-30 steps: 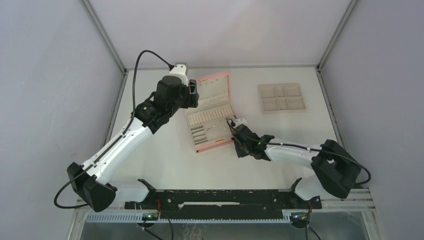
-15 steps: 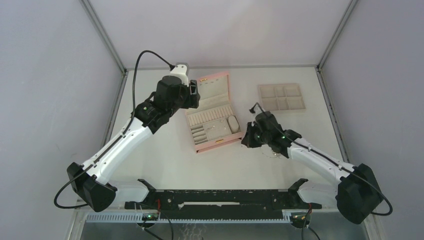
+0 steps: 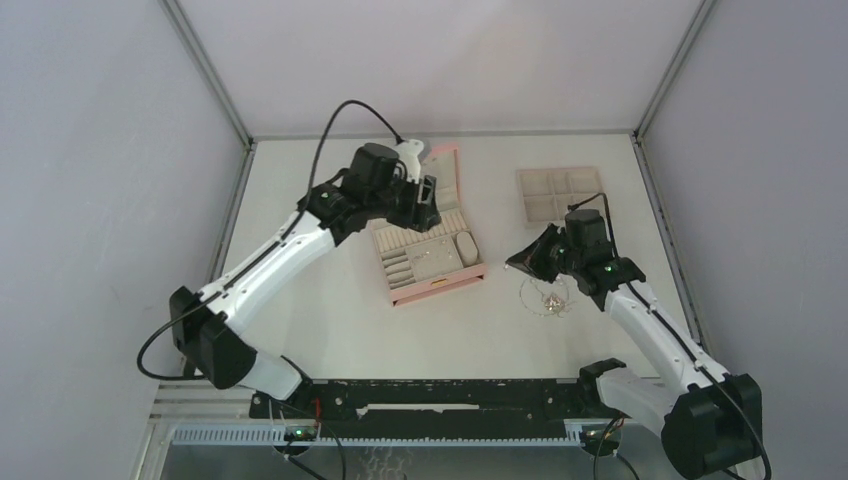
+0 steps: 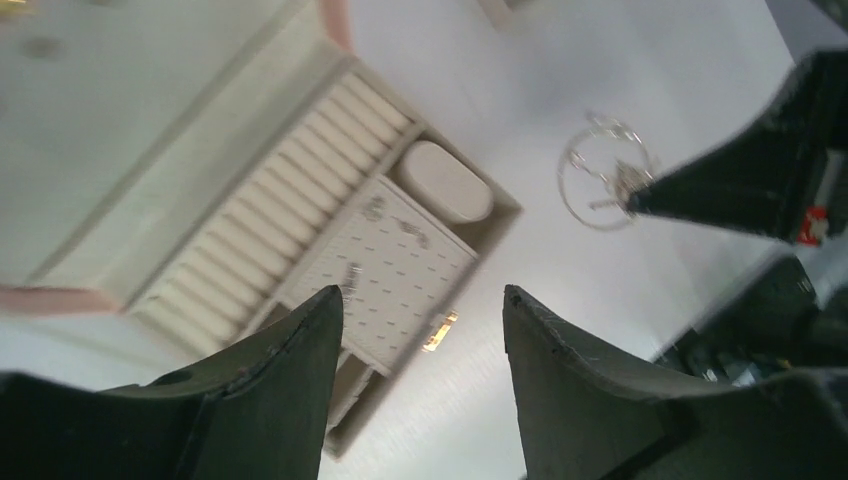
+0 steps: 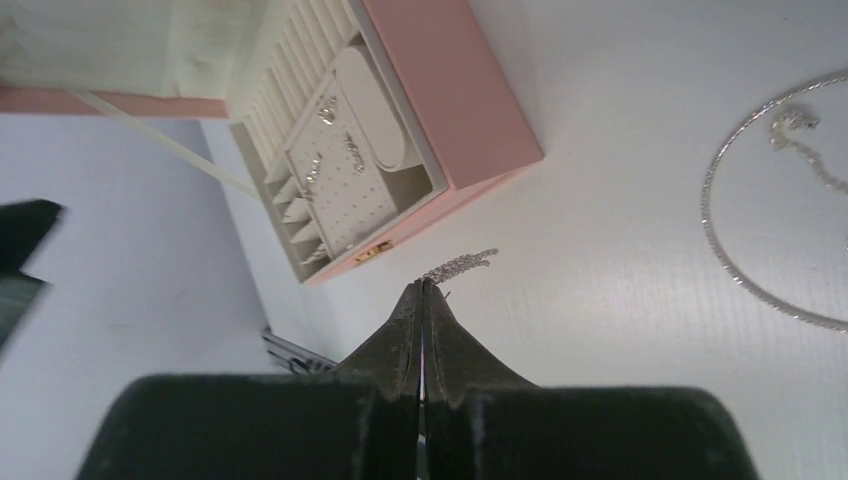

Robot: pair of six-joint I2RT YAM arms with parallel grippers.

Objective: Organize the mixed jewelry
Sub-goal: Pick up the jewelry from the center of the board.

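The mixed jewelry shows as a thin silver necklace loop [image 3: 548, 297] [image 5: 706, 200] [image 4: 600, 180] lying on the table right of the pink box [image 3: 440, 283] [image 5: 440, 90], with small bits [image 5: 790, 120] inside the loop. Several tiny silver pieces [image 5: 325, 112] [image 4: 375, 207] rest on the box's perforated pad. My right gripper [image 3: 515, 265] [image 5: 421, 283] hovers just left of the necklace, shut on a short silver chain piece [image 5: 462, 265] that sticks out of its tips. Open and holding nothing, my left gripper [image 3: 428, 195] [image 4: 420, 295] hangs above the open box.
A flat beige compartment tray [image 3: 549, 208] lies at the back right, beyond the right gripper. The box's raised lid [image 3: 445, 170] stands behind my left gripper. Grey walls close in the table on three sides.
My right gripper left the box and swung right to the necklace's left side. My left arm shifted right, from beside the lid to above the box.
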